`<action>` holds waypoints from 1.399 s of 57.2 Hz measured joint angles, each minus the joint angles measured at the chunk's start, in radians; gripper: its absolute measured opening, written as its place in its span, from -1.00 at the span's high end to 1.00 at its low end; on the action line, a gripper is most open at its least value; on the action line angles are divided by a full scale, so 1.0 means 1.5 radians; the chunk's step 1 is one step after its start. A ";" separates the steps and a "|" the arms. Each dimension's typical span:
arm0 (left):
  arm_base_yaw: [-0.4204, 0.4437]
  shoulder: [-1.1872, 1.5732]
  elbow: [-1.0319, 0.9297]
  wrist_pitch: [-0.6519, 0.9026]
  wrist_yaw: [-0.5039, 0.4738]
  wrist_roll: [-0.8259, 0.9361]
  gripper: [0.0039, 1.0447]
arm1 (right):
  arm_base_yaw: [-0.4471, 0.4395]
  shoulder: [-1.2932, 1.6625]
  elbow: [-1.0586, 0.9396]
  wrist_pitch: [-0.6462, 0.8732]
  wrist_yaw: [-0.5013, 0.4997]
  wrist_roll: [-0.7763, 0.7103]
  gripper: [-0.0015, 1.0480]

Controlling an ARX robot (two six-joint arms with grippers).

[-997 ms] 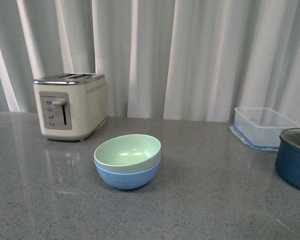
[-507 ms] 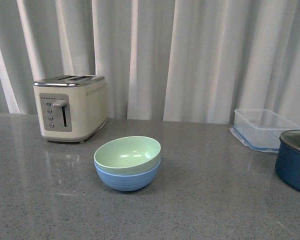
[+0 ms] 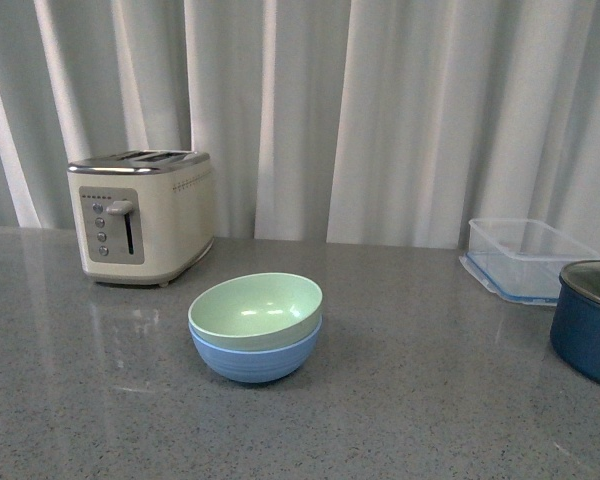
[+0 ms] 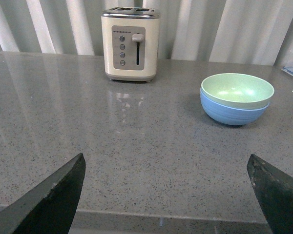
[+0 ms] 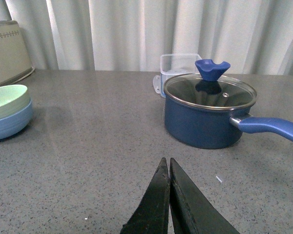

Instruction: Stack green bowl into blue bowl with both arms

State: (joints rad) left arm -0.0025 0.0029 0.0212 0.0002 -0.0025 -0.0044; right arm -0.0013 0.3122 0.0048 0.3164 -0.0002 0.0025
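The green bowl (image 3: 256, 309) sits nested inside the blue bowl (image 3: 255, 358) on the grey counter, in front of the toaster. The same pair shows in the left wrist view, green bowl (image 4: 237, 90) in blue bowl (image 4: 234, 111), and at the edge of the right wrist view, green bowl (image 5: 7, 100) over blue bowl (image 5: 10, 124). Neither arm appears in the front view. My left gripper (image 4: 166, 163) is open, well back from the bowls near the counter's front edge. My right gripper (image 5: 166, 162) is shut on nothing, far from the bowls, with its tips over bare counter.
A cream toaster (image 3: 142, 214) stands at the back left. A clear plastic container (image 3: 525, 255) and a dark navy pot (image 5: 209, 113) with a glass lid and long handle (image 5: 269, 128) stand on the right. White curtains hang behind the counter.
The front view shifted slightly, so the bowls and toaster sit a few pixels lower in it than one second ago. The bowls themselves have not moved.
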 joint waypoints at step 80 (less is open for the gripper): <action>0.000 -0.001 0.000 0.000 0.000 0.000 -0.87 | 0.000 -0.205 0.001 -0.210 -0.001 0.000 -0.81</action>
State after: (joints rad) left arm -0.0025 0.0021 0.0212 0.0002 -0.0021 -0.0044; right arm -0.0013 0.0051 0.0055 0.0017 -0.0010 0.0021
